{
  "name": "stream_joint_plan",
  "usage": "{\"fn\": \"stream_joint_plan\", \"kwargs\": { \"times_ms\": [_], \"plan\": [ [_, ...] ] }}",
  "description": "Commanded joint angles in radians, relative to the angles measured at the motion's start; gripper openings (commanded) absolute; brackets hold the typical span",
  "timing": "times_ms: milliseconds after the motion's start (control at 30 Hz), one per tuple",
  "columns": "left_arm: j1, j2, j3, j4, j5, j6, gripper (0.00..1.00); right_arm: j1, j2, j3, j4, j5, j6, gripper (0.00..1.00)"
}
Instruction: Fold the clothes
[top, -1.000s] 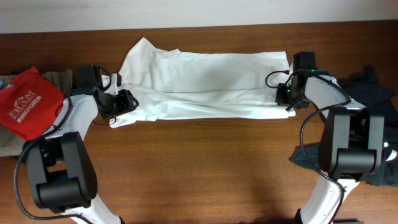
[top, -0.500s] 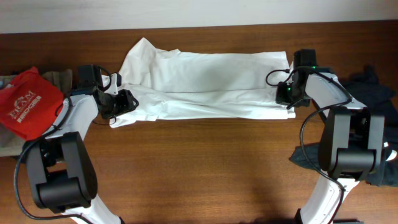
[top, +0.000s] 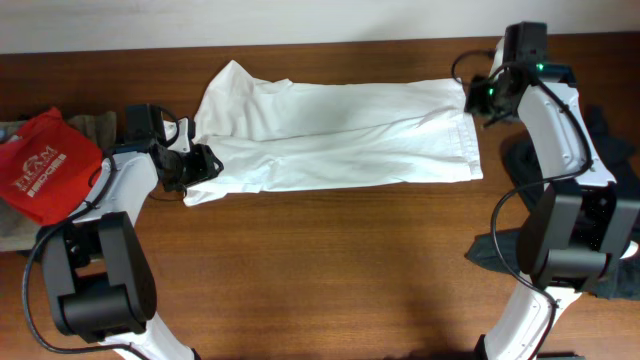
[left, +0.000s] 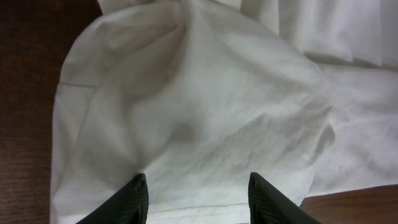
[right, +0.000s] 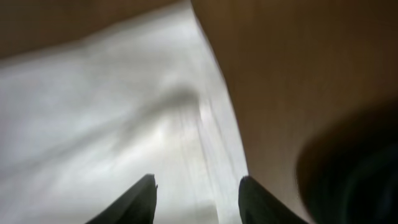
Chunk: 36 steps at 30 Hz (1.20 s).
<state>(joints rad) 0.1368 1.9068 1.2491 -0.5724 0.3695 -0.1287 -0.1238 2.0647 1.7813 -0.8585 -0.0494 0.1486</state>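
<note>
A white garment (top: 340, 140) lies spread across the far half of the wooden table, with a bunched sleeve at its far left. My left gripper (top: 197, 165) is at the garment's front-left end. In the left wrist view its fingers (left: 198, 190) stand apart over rumpled white cloth (left: 199, 112), near a hem. My right gripper (top: 487, 95) is at the garment's far-right corner. In the blurred right wrist view its fingers (right: 198, 190) are apart above the cloth's right edge (right: 124, 124), holding nothing.
A red bag (top: 40, 165) and a grey-green cloth (top: 90, 125) lie at the left edge. Dark clothes (top: 605, 140) lie at the right, with more at the front right (top: 495, 255). A dark blurred shape (right: 354, 162) shows beside the right gripper.
My right gripper has moved from the garment's front-right edge back to its far-right corner. The right part of the garment now lies flatter and wider. The left arm has barely moved.
</note>
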Motion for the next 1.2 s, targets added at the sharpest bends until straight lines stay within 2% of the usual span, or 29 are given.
{"fn": "stream_joint_plan", "kwargs": {
  "times_ms": [0,100,200,333,400,467,567,633,700,733,833,1000,1100,1167],
  "plan": [
    [-0.003,0.007,0.000,0.003,-0.006,0.002,0.52,-0.001,0.039,-0.013,-0.094,0.009,-0.003,0.44],
    [-0.003,0.007,0.000,0.027,-0.035,0.002,0.56,0.000,0.058,-0.046,-0.144,0.005,-0.039,0.34],
    [-0.003,0.010,0.000,0.057,-0.037,0.003,0.57,0.000,0.091,-0.152,-0.102,0.005,-0.045,0.30],
    [-0.004,0.019,-0.012,0.056,-0.037,0.002,0.57,-0.002,0.093,-0.288,-0.046,0.009,-0.044,0.27],
    [-0.006,0.036,-0.019,0.055,-0.036,0.002,0.57,-0.002,0.093,-0.316,-0.081,0.008,-0.044,0.27],
    [-0.016,0.076,-0.022,0.014,-0.037,0.002,0.57,-0.001,0.093,-0.323,-0.154,-0.021,-0.043,0.17],
    [-0.018,0.123,-0.022,-0.072,-0.058,0.002,0.56,-0.001,0.093,-0.323,-0.277,-0.021,-0.043,0.17],
    [-0.014,0.130,-0.022,-0.125,-0.157,0.002,0.56,-0.001,0.093,-0.323,-0.315,-0.020,-0.043,0.17],
    [-0.014,0.130,-0.022,-0.148,-0.197,0.002,0.56,-0.001,0.092,-0.323,-0.319,-0.017,-0.043,0.16],
    [-0.011,0.130,-0.022,-0.186,-0.238,0.002,0.52,-0.001,0.092,-0.323,-0.344,-0.016,-0.043,0.15],
    [0.033,0.129,-0.022,-0.309,-0.320,-0.001,0.49,-0.001,0.092,-0.323,-0.421,0.109,0.018,0.15],
    [0.121,0.126,-0.022,-0.420,-0.306,-0.025,0.49,-0.001,0.085,-0.323,-0.466,0.106,0.018,0.12],
    [0.096,0.072,-0.007,-0.405,-0.277,-0.019,0.50,-0.001,0.048,-0.300,-0.462,0.106,0.017,0.10],
    [0.067,0.011,0.048,-0.385,-0.277,-0.012,0.56,-0.001,-0.004,-0.241,-0.462,0.106,0.018,0.09]
  ]
}}
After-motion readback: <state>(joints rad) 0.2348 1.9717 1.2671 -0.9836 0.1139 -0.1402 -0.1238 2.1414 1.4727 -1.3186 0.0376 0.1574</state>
